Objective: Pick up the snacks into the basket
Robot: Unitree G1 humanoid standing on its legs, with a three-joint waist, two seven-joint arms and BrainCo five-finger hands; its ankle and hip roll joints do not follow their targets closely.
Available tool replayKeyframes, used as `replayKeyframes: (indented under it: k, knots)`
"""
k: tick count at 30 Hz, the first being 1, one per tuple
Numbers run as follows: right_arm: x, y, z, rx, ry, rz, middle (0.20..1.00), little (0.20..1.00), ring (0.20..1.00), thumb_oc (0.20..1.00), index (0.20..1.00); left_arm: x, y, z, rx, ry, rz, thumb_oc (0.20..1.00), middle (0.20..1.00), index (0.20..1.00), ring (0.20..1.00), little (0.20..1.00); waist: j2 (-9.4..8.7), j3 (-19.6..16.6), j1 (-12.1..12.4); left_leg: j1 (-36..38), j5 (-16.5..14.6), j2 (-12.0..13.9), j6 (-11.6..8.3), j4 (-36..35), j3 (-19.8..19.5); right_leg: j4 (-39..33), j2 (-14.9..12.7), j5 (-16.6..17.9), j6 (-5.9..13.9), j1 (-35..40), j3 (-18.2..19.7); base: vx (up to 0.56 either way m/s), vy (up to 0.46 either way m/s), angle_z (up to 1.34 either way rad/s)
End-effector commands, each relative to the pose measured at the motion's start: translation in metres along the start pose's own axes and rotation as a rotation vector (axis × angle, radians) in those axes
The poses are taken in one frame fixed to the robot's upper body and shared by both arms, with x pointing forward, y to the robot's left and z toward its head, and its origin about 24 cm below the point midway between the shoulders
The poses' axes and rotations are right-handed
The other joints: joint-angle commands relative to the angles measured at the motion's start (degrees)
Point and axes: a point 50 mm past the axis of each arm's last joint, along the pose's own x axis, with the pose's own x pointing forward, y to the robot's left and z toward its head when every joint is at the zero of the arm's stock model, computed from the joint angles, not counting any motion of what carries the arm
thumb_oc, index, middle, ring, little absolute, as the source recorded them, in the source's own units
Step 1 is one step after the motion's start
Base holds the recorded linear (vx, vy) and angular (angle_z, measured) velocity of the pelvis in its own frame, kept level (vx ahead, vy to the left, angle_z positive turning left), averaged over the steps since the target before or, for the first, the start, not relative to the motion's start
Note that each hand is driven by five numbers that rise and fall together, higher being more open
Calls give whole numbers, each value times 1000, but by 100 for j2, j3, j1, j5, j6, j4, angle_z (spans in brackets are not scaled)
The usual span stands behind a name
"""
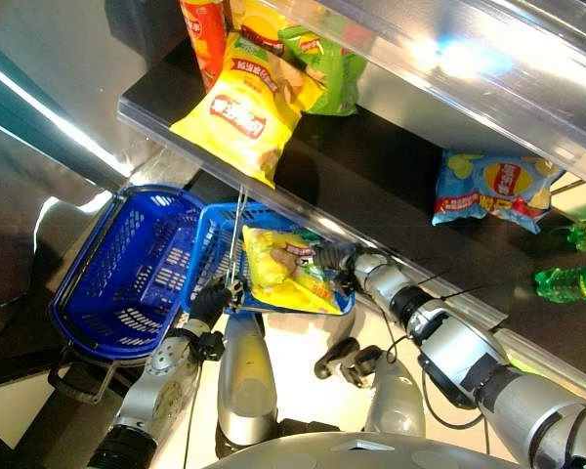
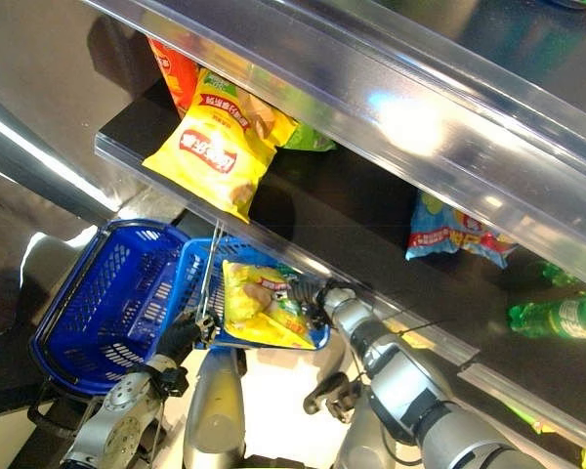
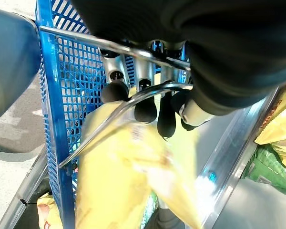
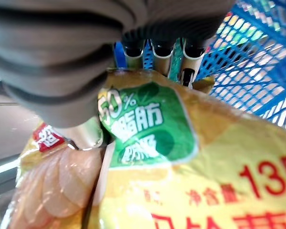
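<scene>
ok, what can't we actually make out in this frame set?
- Right hand fingertips: behind the yellow chip bag it grips, right wrist view.
- Floor of the held blue mesh plastic basket: covered by that bag; other contents unknown.
- Left hand curls round the wire basket handle; the bag is blurred in the left wrist view.
- Green plastic bottle: cut off by the picture edge.

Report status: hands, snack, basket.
Left hand shut on basket handle. Right hand shut on yellow chip bag, over blue basket. Nothing in the way.
</scene>
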Motion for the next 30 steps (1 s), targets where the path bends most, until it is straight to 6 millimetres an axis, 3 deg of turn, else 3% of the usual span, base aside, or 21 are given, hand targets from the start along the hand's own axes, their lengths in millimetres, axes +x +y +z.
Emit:
replayKeyframes:
  k: [1, 4, 9, 14, 15, 25, 30]
  knots:
    - [-4, -30, 28, -16, -61, -139, 200, 200, 200, 200, 200, -15, -51, 69, -127, -371, -272, 200, 200, 200, 200, 200, 269, -513, 381, 249, 164, 133, 141, -351, -11, -157, -228, 1475, 973, -225, 179, 6, 11, 5]
    - [-2, -28, 33, -64, -50, -167, 200, 200, 200, 200, 200, -15, -59, 74, -159, -386, -308, 200, 200, 200, 200, 200, 313, -517, 423, 230, 160, 103, 165, -342, -56, -135, -225, 1474, 968, -224, 173, -1, 14, 5]
    - [-2, -32, 49, -331, -30, -279, 200, 200, 200, 200, 200, -16, -72, 90, -196, -440, -353, 200, 200, 200, 200, 200, 393, -493, 479, 188, 139, 24, 209, -335, -110, -129, -232, 1504, 984, -242, 166, -15, 20, 5]
    - [2, -20, 47, -382, -27, -261, 200, 200, 200, 200, 200, -16, -78, 95, -206, -463, -372, 200, 200, 200, 200, 200, 429, -465, 484, 143, 132, -11, 227, -298, -167, -104, -253, 1502, 990, -257, 174, -4, 16, 9]
    - [2, -18, 45, -364, -26, -261, 1000, 1000, 1000, 1000, 1000, -15, -79, 95, -207, -464, -375, 200, 200, 200, 200, 200, 435, -461, 481, 126, 134, -23, 226, -289, -173, -109, -253, 1498, 987, -255, 169, -3, 14, 5]
    - [4, -11, 42, -242, -63, -218, 1000, 1000, 1000, 1000, 1000, -12, -78, 94, -214, -467, -369, 200, 200, 200, 200, 200, 418, -437, 454, 117, 124, -73, 246, -278, -179, -91, -287, 1518, 980, -276, 197, 0, 0, 0]
    - [4, 0, 57, -180, -163, -165, 1000, 1000, 1000, 1000, 1000, -11, -76, 93, -219, -465, -342, 200, 200, 200, 200, 200, 346, -411, 342, 134, 99, -96, 252, -254, -143, -68, -315, 1535, 967, -296, 252, 1, 6, 0]
